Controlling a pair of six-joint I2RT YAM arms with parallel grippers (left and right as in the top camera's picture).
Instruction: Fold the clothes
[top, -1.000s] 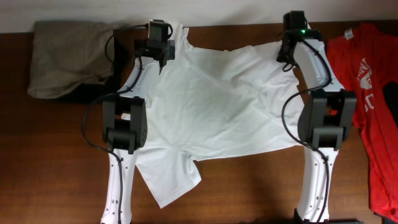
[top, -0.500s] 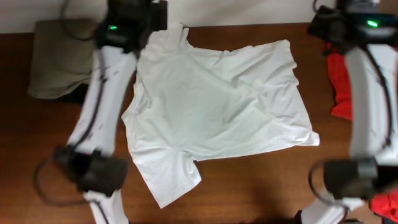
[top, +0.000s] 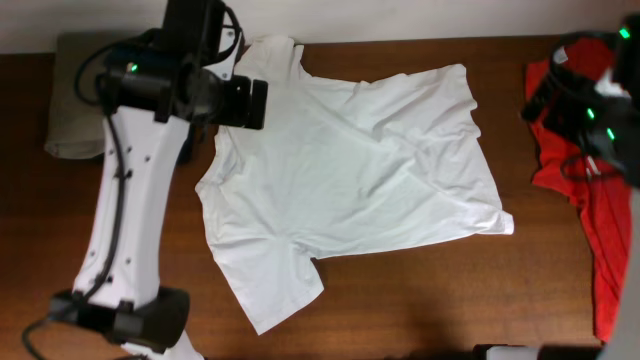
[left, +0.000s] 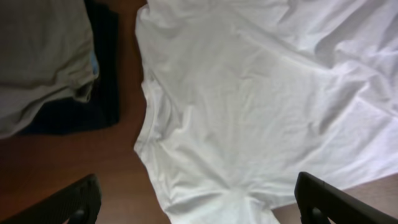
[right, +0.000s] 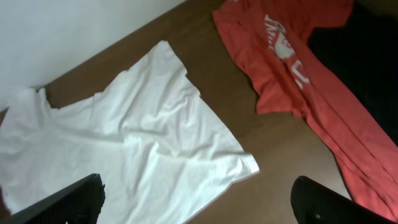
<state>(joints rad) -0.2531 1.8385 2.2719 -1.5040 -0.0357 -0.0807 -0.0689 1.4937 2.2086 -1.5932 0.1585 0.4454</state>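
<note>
Plainly, no fold yet: your white T-shirt (top: 350, 170) lies spread, rumpled, on the worktop (top: 420, 300), sleeve (top: 270, 295) at seven o'clock. Left fingers (left: 74, 202) and right fingers (right: 68, 199) gape wide, empty.

The left arm (top: 125, 215) consists of white link shells joined by black joint housings, with a black cable (top: 122, 180) routed along the link and one green indicator lit. The right arm (top: 590, 105) shows black housings and green indicators. The fingertips of the left gripper (left: 198, 202) and the right gripper (right: 198, 199) are matte black.
</note>
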